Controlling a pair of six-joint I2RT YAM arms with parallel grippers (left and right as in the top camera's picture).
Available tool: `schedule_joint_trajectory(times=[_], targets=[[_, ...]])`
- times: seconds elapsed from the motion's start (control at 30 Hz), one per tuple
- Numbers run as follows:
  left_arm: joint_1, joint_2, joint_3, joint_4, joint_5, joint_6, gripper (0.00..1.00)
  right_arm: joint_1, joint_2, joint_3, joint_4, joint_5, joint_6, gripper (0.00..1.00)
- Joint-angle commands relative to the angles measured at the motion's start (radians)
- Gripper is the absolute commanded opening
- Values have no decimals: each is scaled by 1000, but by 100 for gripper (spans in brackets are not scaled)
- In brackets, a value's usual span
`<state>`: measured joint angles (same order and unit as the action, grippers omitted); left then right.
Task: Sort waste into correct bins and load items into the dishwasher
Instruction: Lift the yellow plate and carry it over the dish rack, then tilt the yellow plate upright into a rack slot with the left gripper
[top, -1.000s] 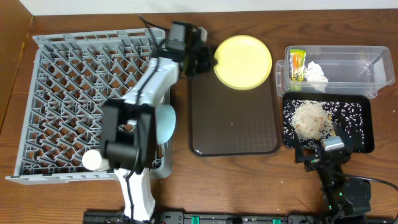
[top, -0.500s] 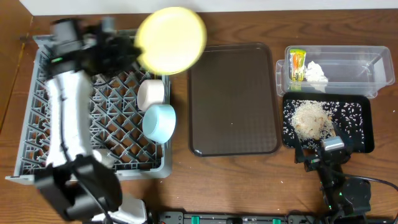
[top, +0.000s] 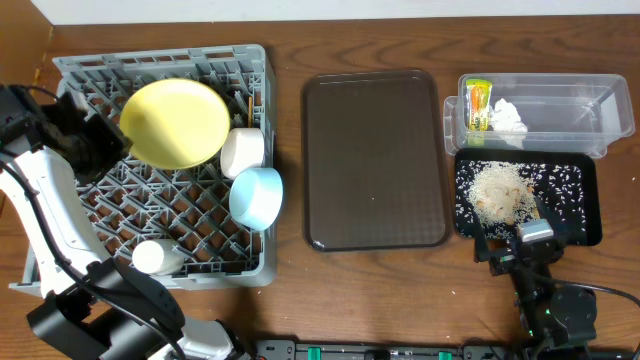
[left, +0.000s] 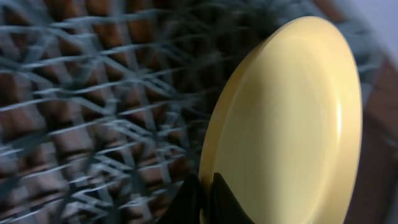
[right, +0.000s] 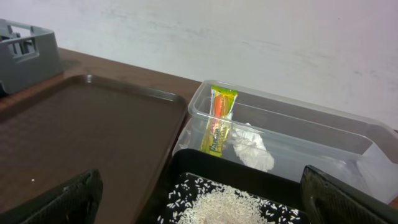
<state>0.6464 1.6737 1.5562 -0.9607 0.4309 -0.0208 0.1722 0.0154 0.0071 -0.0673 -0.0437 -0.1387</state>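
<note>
Since the earlier frame, the left end effector, clamped on the yellow plate's rim, has carried it from the grey rack's far edge to above its back-left pegs. The right end effector stays wide open beside the black tray. The rack holds one white bowl, one blue bowl and one white cup.

Wrapper, tissue in clear tub
</note>
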Motion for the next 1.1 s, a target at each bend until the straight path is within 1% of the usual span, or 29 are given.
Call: schedule_joint_trajectory(times=[0.0, 0.17, 0.33, 0.47, 0.57, 0.7, 0.93, 1.07], targets=[[5, -10, -8, 15, -206, 27, 8, -7, -2, -2, -4, 10, 11, 99], [5, -10, -8, 27, -340, 27, 7, -6, -2, -2, -4, 10, 11, 99], [2, -10, -8, 47, -404, 30, 8, -7, -2, -2, -4, 10, 11, 99], [-11, -10, -8, 66, -414, 82, 7, -6, -2, -2, -4, 10, 11, 99], [-43, -10, -8, 76, -468, 99, 7, -7, -2, -2, -4, 10, 11, 99], [-114, -10, -8, 84, -595, 112, 7, -6, -2, -2, -4, 10, 11, 99], [-241, -10, -8, 101, -879, 121, 7, -7, -2, -2, -4, 10, 11, 99], [-275, -10, -8, 111, -974, 121, 8, -6, -2, -2, -4, 10, 11, 99]])
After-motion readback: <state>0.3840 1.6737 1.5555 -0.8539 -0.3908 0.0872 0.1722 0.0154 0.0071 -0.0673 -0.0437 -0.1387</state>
